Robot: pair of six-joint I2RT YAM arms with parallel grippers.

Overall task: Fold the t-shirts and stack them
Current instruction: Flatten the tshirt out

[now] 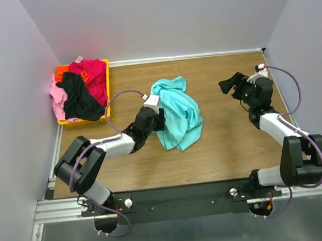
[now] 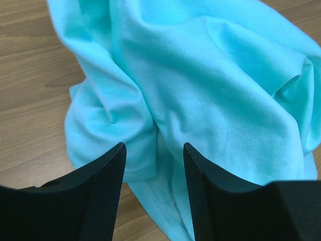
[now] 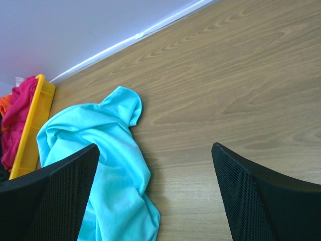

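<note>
**A:** Where's the turquoise shirt (image 1: 177, 116)?

**B:** Crumpled on the table (image 1: 226, 142), directly under the left gripper (image 2: 154, 168) and spreading out ahead of it.

**A:** Has that gripper got it?

**B:** No. Its fingers (image 2: 108, 193) are parted and straddle a fold near the shirt's hem. The cloth between them lies slack, and a sliver of wood shows in the gap.

**A:** And the right gripper (image 3: 155, 146)?

**B:** Released, jaws spread wide over bare wood. The turquoise shirt is well apart from it, off to its left in its wrist view.

**A:** The other shirts?

**B:** Heaped in the bin (image 1: 108, 85), off to the left of the left gripper by the back corner. The black shirt (image 1: 79, 97) is on top, the magenta shirt (image 1: 93, 76) is beside it, the pink shirt (image 1: 57, 99) hangs over the left side, and the orange shirt (image 1: 61, 70) peeks out at the back. From the right gripper, the bin sits beyond the turquoise shirt.
</note>
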